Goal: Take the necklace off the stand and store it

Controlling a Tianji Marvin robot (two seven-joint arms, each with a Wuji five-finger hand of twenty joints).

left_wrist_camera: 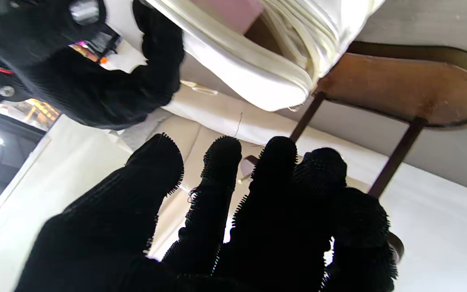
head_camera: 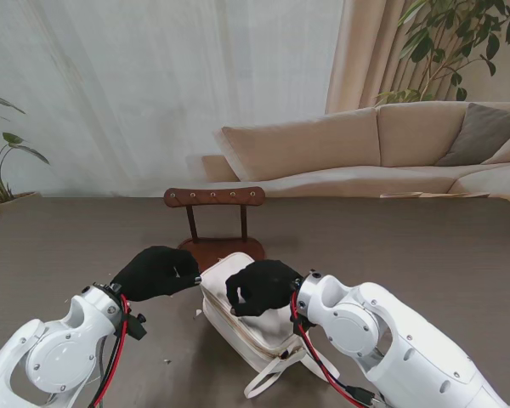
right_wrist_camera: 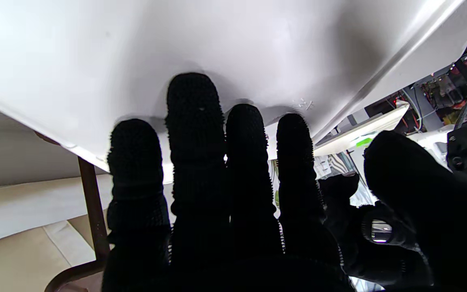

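Where the dark table point(head_camera: 459, 255) fills the lower half of the stand view, backed by a beige sofa point(head_camera: 382, 149), curtains and 2 plants: wide bare tabletop at lower left and right. Wooden stand point(head_camera: 214, 221) at centre, white pouch point(head_camera: 238, 327) touching its base. Left hand point(head_camera: 155, 272) curled beside the pouch, right hand point(head_camera: 263, 287) over it; grip on either cannot tell. Necklace not made out anywhere.

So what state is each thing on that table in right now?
Wooden stand: upright, no necklace visible on its bar.
White pouch: lying beside the stand's base, zipper open.
Necklace: not visible in any view.
Left hand: fingers curled beside the pouch; contents unclear.
Right hand: over the pouch, fingers curled; contents unclear.
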